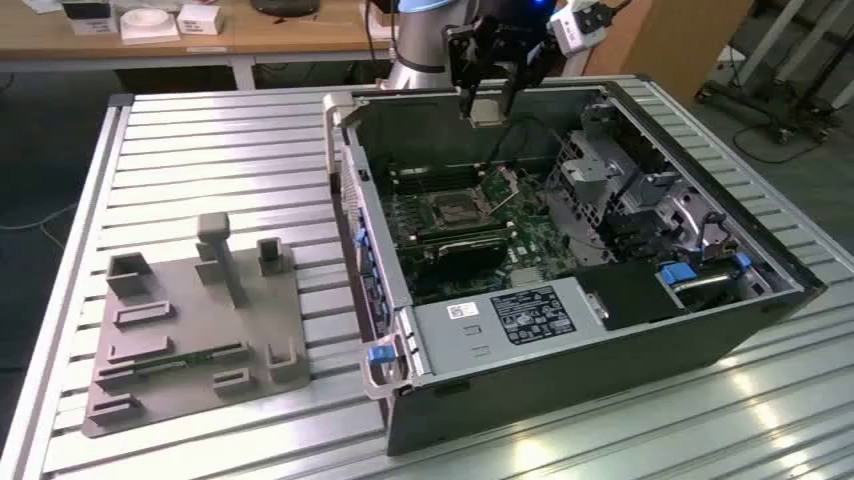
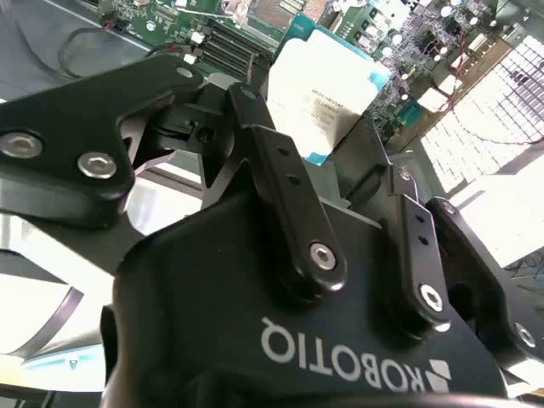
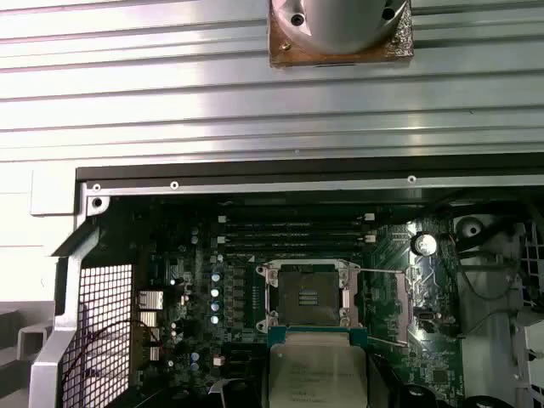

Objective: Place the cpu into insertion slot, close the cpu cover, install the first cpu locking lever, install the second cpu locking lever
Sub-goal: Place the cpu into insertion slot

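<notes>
My gripper (image 1: 489, 106) hangs over the far wall of the open computer case (image 1: 747, 330), shut on the cpu (image 1: 487, 113). The cpu (image 2: 327, 89) is a flat square chip with a pale printed top and a blue edge, pinched between the black fingers (image 2: 280, 183). In the first wrist view the cpu (image 3: 316, 370) sits just short of the insertion slot (image 3: 308, 296), well above it. The insertion slot (image 1: 454, 208) lies uncovered on the green board, dark centre showing inside its silvery rim. The cpu cover (image 1: 503, 183) looks tilted up at the slot's right side. Thin lever wires (image 3: 384, 273) stick out beside the slot.
A grey power-supply box (image 1: 514, 315) with a white label fills the case's near end. A metal drive cage (image 1: 627, 185) stands on the exterior view's right of the board. Black memory slots (image 3: 293, 229) flank the slot. A grey fixture plate (image 1: 194, 330) lies on the slatted table (image 1: 214, 150).
</notes>
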Tool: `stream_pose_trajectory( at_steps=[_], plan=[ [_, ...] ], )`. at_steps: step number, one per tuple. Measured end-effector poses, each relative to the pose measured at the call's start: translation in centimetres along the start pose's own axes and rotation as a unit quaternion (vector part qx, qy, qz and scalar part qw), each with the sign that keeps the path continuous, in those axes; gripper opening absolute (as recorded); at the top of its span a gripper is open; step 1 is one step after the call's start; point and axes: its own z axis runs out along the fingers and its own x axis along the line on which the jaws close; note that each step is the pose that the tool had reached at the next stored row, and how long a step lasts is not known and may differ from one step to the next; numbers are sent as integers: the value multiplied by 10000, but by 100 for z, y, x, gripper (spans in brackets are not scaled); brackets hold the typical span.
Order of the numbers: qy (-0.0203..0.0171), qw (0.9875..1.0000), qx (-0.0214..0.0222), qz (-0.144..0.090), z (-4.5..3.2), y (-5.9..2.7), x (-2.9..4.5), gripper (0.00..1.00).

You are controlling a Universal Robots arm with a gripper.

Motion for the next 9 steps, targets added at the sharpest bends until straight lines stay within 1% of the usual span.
stream_pose_trajectory(
  at_steps=[9],
  plan=[
    [0,10000,0,0,0,0,0,54]
  ],
)
